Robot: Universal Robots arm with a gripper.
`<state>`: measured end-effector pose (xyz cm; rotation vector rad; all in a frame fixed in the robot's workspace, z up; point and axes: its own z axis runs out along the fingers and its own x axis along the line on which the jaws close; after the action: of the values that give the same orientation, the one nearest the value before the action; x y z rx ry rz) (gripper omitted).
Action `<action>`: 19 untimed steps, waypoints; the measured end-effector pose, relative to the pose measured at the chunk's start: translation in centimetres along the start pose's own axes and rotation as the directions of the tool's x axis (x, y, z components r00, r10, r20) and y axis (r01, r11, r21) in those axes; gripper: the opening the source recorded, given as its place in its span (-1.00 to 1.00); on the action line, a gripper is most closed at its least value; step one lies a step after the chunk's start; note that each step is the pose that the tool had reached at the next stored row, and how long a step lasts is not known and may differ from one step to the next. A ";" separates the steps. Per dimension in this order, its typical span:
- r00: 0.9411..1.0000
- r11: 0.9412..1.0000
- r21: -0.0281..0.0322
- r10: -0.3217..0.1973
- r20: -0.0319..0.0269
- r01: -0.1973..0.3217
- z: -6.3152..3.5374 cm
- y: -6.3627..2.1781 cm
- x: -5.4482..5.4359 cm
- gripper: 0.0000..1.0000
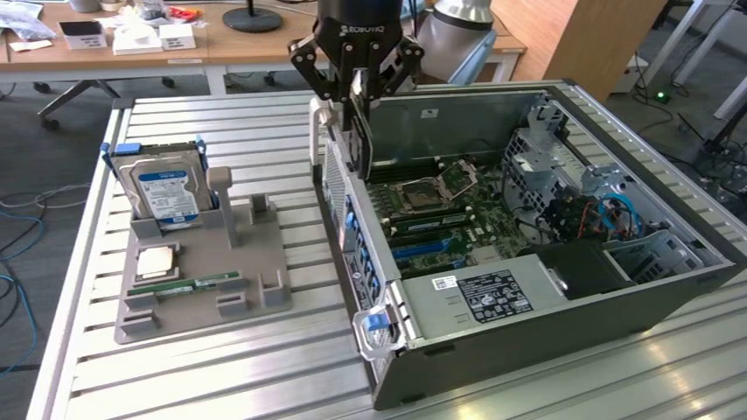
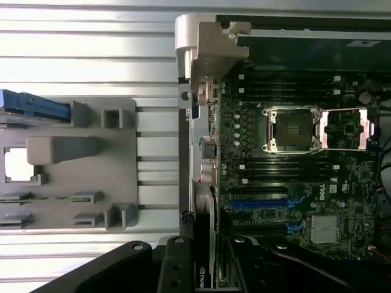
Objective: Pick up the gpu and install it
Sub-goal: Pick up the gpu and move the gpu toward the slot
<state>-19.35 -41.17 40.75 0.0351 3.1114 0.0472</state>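
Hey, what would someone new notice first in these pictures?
The black hand grips the gpu upright over one wall of the open computer case, its motherboard exposed. On the exterior view's left, a grey holder carries a blue-labelled hard drive standing on edge.

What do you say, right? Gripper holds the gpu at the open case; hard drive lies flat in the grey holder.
Wrong on the hard drive: the exterior view shows it standing upright in the grey holder. The gripper does hold the gpu at the open case.
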 end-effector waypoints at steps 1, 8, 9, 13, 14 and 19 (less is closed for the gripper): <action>1.000 1.000 0.000 0.000 0.000 0.000 0.01 0.02 -0.2 -0.48; 1.000 1.000 0.000 0.000 0.000 0.000 0.07 0.20 -2.0 -0.48; 1.000 1.000 0.000 0.000 0.000 0.000 0.08 0.23 -2.3 -0.48; 1.000 1.000 0.000 0.000 0.000 0.000 0.12 0.35 -3.4 -0.48; 1.000 1.000 0.000 0.000 0.000 0.000 0.13 0.37 -3.7 -0.48; 1.000 1.000 0.000 0.000 0.000 0.000 0.18 0.52 -5.0 -0.48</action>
<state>-14.35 -40.76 40.74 0.0354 3.1114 0.0473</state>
